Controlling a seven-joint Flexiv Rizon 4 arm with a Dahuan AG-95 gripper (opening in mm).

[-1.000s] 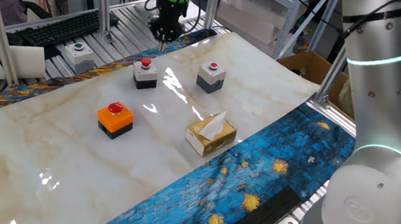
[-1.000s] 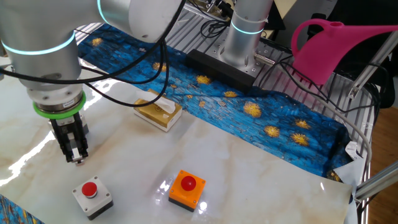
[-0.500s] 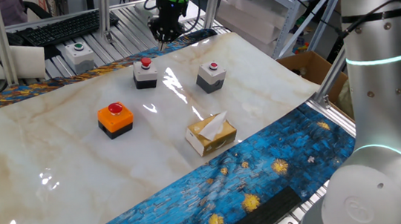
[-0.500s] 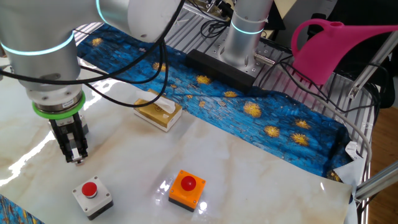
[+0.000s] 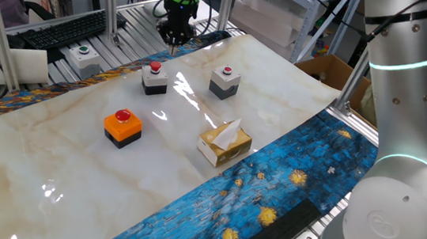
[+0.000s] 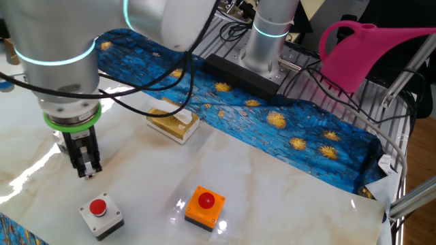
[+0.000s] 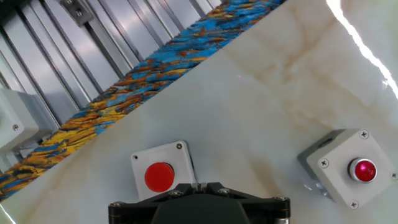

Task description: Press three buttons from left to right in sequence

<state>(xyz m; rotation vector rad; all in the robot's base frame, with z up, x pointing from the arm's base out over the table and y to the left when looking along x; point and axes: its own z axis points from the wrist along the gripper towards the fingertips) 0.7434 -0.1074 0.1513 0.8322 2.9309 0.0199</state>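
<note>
From one fixed view, the fingers (image 5: 175,37) hang pressed together, a blunt tip for pushing, just behind the middle grey button box (image 5: 154,78). The orange button box (image 5: 123,127) sits nearer the camera, well apart from the fingers. The second grey button box (image 5: 224,81) sits off to the other side.

From the other fixed view, the fingers (image 6: 88,171) point straight down above the counter (image 6: 272,197), the grey box (image 6: 101,214) just in front of them.

In the hand view, that box (image 7: 161,172) lies right beside the fingers.

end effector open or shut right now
Shut: the end effector shows its fingertips pressed together with no gap, hanging above the marble tabletop, holding nothing.

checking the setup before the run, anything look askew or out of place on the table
Nothing spilled or damaged. The right grey button box sits turned at an angle to the middle one. A tissue box lies near the orange button box.
</note>
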